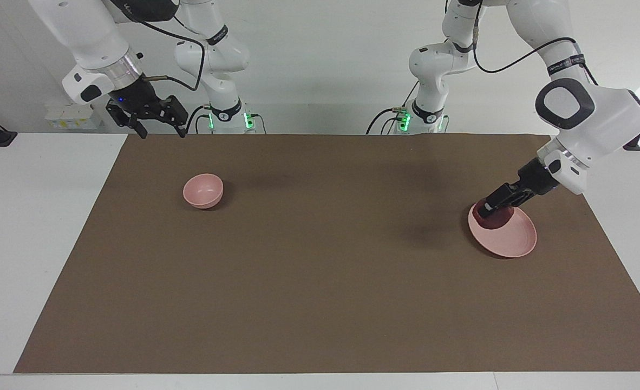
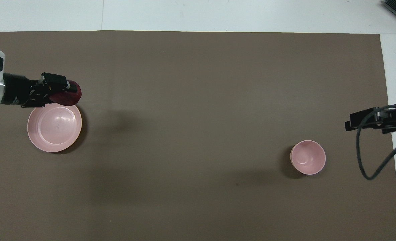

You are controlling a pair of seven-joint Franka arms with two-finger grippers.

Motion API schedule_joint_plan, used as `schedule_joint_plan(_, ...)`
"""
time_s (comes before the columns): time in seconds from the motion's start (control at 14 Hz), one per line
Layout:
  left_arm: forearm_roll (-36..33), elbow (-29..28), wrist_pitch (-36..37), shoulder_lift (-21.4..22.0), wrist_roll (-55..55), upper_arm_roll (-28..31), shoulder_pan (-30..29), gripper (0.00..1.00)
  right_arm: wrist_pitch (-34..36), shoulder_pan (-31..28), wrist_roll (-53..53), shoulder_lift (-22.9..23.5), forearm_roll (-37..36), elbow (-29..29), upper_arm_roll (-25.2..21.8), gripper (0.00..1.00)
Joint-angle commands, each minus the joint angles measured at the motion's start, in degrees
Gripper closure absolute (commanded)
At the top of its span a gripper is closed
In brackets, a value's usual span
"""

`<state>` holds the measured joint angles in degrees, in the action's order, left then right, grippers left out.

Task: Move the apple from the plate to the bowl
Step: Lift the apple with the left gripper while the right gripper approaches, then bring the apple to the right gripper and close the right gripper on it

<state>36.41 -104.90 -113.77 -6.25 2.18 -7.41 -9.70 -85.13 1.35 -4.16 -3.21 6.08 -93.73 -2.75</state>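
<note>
Left pincer (image 1: 488, 208), frame right, grips small maroon apple (image 1: 490, 218) above flat pink plate (image 1: 509, 238); lift vertically before crossing to deep pink bowl (image 1: 203, 190). Right pincer (image 1: 155, 124) moves, spread apart.

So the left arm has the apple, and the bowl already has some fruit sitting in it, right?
Not quite: the bowl is empty, as the overhead view shows. The rest holds: the left gripper grips the apple, by the plate.

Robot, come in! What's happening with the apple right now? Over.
Left gripper shut on apple over plate. Right gripper moving, open. Bowl empty, path unobstructed.
</note>
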Motion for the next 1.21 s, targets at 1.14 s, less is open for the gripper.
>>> schedule_joint_plan(1.14,18.9,-14.7,-14.5,13.2,7.0,-0.2,20.9,1.0,-24.7,17.0,-65.7,13.6,39.0,-4.2,0.7,0.0)
